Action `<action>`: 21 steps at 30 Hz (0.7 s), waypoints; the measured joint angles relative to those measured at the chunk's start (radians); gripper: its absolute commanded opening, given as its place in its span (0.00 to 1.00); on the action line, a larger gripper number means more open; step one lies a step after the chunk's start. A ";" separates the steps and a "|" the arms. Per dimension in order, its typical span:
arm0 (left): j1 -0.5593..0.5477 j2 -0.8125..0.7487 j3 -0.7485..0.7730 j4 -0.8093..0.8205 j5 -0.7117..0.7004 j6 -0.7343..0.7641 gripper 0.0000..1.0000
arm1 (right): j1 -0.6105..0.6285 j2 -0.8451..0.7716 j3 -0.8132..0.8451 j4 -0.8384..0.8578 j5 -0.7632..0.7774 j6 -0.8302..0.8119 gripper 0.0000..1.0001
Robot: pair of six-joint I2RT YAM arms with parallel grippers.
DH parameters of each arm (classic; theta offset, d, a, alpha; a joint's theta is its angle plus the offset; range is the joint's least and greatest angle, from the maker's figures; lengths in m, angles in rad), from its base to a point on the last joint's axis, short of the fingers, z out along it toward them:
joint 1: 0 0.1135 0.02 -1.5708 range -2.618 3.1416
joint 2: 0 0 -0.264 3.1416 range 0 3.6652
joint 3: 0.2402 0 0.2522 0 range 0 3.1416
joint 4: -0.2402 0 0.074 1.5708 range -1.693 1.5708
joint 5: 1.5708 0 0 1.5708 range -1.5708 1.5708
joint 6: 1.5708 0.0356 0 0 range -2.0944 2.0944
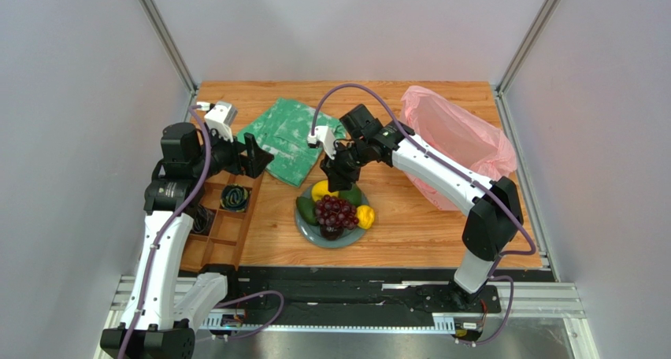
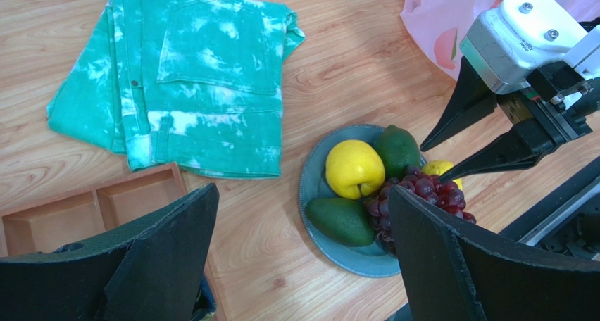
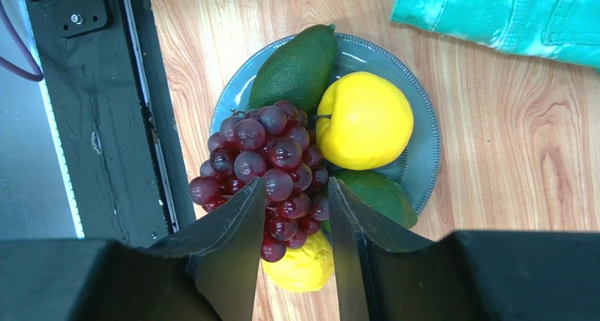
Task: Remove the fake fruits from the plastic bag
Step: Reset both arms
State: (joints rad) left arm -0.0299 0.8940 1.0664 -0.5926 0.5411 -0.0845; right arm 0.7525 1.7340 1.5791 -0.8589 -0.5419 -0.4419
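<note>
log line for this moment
right gripper: open over dark red plastic grape bunch on round blue-grey plate; left gripper: open, empty

You will find no text, label, brand or number legible in any view. The only lettering is a faint grey mark on the side of the wrist camera housing (image 2: 525, 25), too small for you to read.

This is looking like a robotics lab test cell. Plain white panels (image 1: 71, 99) on aluminium posts (image 1: 161, 32) are enclosing a wooden surface (image 1: 409, 233). The left arm (image 1: 161, 241) and right arm (image 1: 441, 174) are standing bolted to a metal rail (image 1: 354, 305) at its near edge, with purple cables (image 1: 358, 86) looping along them.
</note>
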 measured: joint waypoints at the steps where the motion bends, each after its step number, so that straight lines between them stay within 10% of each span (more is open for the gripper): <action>1: 0.000 0.000 0.000 0.002 0.001 0.000 0.98 | 0.000 0.000 0.000 0.002 0.002 0.000 0.43; 4: 0.000 0.001 -0.001 0.007 0.004 0.000 0.98 | 0.000 0.000 0.000 0.004 0.006 0.000 0.47; 11: 0.000 0.000 -0.005 0.007 0.000 0.003 0.99 | -0.016 -0.009 0.030 0.006 0.082 0.056 0.90; 21: 0.011 -0.016 -0.032 -0.006 -0.142 0.092 0.99 | -0.087 -0.215 -0.015 0.044 0.618 0.135 0.98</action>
State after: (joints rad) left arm -0.0193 0.8783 1.0348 -0.5991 0.3996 0.0071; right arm 0.6659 1.5192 1.5639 -0.8150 0.0761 -0.3069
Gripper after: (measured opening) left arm 0.992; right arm 0.964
